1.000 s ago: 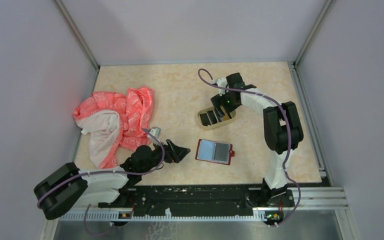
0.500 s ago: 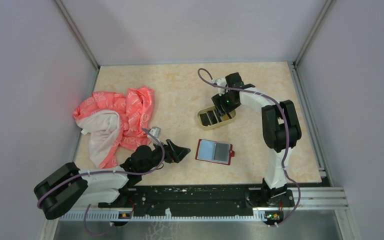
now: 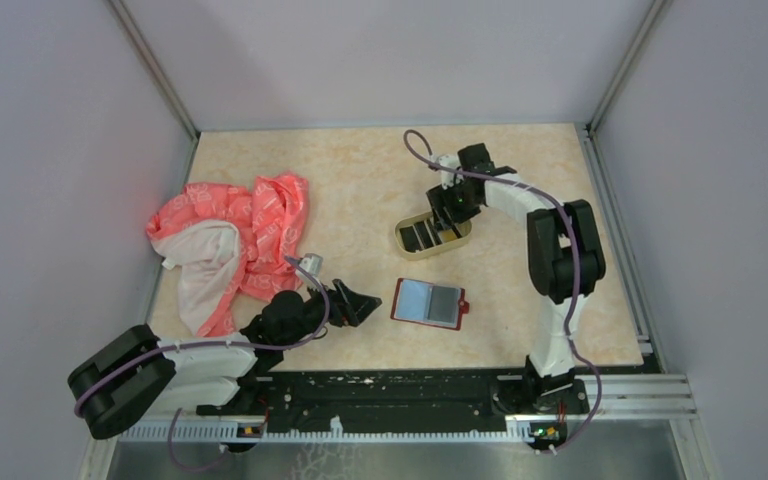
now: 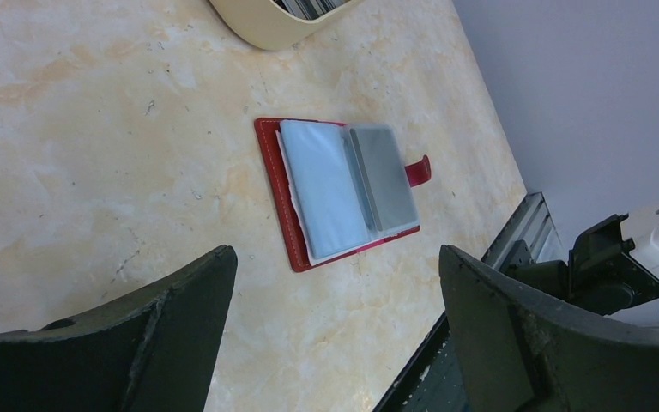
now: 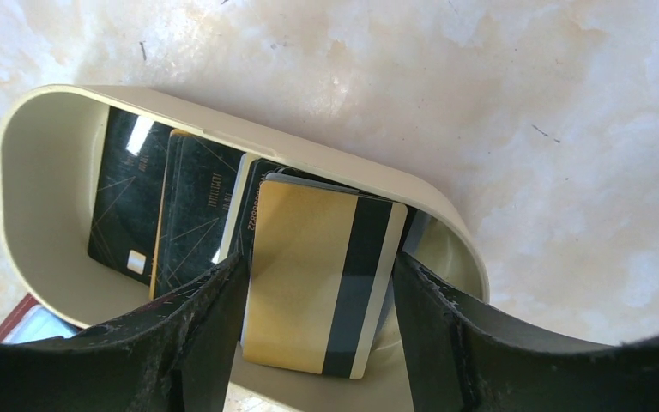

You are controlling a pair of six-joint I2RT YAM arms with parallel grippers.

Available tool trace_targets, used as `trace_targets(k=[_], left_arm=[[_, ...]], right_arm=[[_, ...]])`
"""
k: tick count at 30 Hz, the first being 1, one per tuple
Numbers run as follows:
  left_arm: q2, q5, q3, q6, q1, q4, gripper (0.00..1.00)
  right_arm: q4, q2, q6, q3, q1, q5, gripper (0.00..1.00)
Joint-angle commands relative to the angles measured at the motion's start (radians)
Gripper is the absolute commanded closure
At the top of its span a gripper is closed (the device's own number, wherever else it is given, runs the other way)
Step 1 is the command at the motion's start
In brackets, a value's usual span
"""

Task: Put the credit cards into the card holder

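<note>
Right wrist view: right pincer [image 5: 317,268] clasps gold credit card [image 5: 305,283] by its long edges in tan tray [image 5: 34,146]; likely light, stiff, slick. Left pincer [image 4: 335,257] gapes near open card holder [image 4: 335,189]

A pale, marbled beige tabletop [image 3: 360,170] is enclosed on three sides by plain lilac-grey walls [image 3: 380,60]. Aluminium posts [image 3: 155,65] are set at the back corners, and a black rail [image 3: 390,392] is fixed along the near edge. Soft, even light is cast, possibly from overhead.
</note>
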State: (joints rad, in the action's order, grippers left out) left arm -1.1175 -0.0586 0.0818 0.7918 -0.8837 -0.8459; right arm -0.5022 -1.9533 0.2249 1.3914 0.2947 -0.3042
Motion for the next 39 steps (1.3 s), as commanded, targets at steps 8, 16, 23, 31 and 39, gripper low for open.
trace_targets(k=[8, 16, 23, 31, 39], left_arm=[[-0.008, 0.024, 0.028, 0.002, 0.003, -0.031, 0.07], [-0.035, 0.041, 0.043, 0.004, 0.003, -0.052, 0.07], [-0.044, 0.048, 0.040, 0.010, 0.003, -0.063, 0.07], [-0.042, 0.048, 0.038, 0.015, 0.003, -0.065, 0.07], [-0.037, 0.054, 0.038, 0.020, 0.003, -0.071, 0.07]], right_arm=[[0.007, 0.042, -0.043, 0.030, -0.084, -0.216, 0.40], [0.016, 0.059, -0.007, 0.015, -0.046, -0.116, 0.36], [0.014, 0.042, 0.018, 0.020, 0.008, 0.019, 0.34], [0.022, 0.060, 0.019, 0.017, 0.014, 0.019, 0.52], [0.025, 0.087, -0.020, 0.015, -0.014, -0.088, 0.58]])
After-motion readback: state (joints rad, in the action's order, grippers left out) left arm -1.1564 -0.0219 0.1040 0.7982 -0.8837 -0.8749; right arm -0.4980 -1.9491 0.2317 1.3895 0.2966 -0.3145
